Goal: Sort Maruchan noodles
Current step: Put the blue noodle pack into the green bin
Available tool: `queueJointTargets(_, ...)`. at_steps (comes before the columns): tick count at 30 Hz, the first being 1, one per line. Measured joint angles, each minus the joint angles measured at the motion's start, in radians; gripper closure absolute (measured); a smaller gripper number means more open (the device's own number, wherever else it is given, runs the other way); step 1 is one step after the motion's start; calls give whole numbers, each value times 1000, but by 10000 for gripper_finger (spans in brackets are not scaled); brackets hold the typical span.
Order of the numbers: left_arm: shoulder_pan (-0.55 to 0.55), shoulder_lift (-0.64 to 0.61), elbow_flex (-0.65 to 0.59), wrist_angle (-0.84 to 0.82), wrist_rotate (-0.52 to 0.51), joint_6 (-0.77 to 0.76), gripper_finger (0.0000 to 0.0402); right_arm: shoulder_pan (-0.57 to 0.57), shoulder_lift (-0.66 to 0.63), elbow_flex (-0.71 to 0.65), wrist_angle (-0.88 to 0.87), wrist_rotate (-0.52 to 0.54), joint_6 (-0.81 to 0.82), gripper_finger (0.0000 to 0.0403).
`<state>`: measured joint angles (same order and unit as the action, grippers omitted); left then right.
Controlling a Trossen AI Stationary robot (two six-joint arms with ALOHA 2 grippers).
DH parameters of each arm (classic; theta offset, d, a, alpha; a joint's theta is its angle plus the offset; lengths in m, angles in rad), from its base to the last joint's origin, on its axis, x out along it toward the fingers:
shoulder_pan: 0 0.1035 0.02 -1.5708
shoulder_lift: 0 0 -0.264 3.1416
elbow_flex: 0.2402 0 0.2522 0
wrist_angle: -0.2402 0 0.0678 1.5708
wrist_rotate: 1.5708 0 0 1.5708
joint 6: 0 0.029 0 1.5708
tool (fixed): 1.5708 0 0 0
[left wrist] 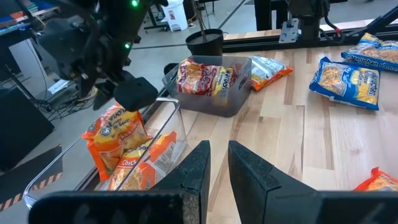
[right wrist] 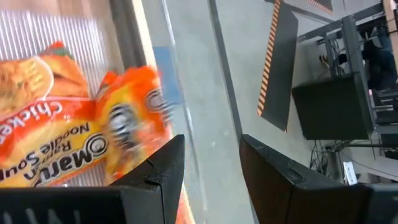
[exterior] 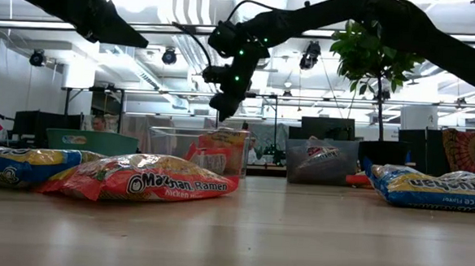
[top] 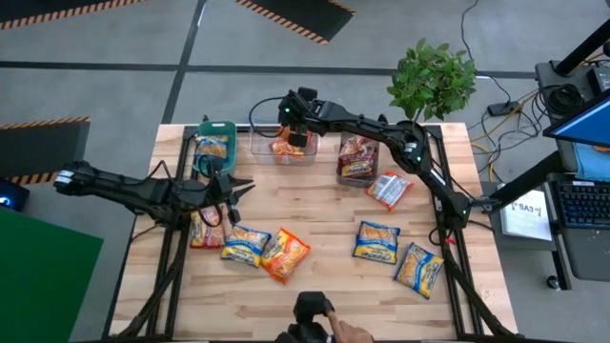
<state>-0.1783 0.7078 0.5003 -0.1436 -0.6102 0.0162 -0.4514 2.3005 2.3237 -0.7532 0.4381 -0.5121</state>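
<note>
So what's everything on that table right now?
Teal bin: one, far left; a blue-yellow packet inside.
Clear bin: one, far middle; orange packets inside.
Grey bin: one, far right of middle; dark red packets inside.
Loose packets: one red beside the grey bin; blue-yellow at; orange at.
Plant: one, green, behind the table.
Person's hand: near edge.
Left gripper: nearly closed, above the left packets.
Right gripper: open, over the clear bin.

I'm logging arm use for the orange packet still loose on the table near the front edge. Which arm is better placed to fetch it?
Probably the left. The left gripper hovers nearly closed just behind the loose orange packet, while the right gripper is over the clear bin at the far edge.
</note>
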Motion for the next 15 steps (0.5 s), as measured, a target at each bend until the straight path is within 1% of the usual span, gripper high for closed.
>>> queueJointTargets(4, 0, 0, -3, 1, 0, 0, 361, 4, -3, 33, -4, 2, 6, 259)
queueJointTargets(8, 0, 0, -5, -3, 0, 0, 361, 23, -24, 32, -21, -6, 26, 259)
queueJointTargets(11, 0, 0, -5, -3, 0, 0, 361, 38, -56, 32, -81, -79, 89, 259)
queueJointTargets(15, 0, 0, -5, -2, 0, 0, 361, 64, -100, 32, -176, -237, 209, 259)
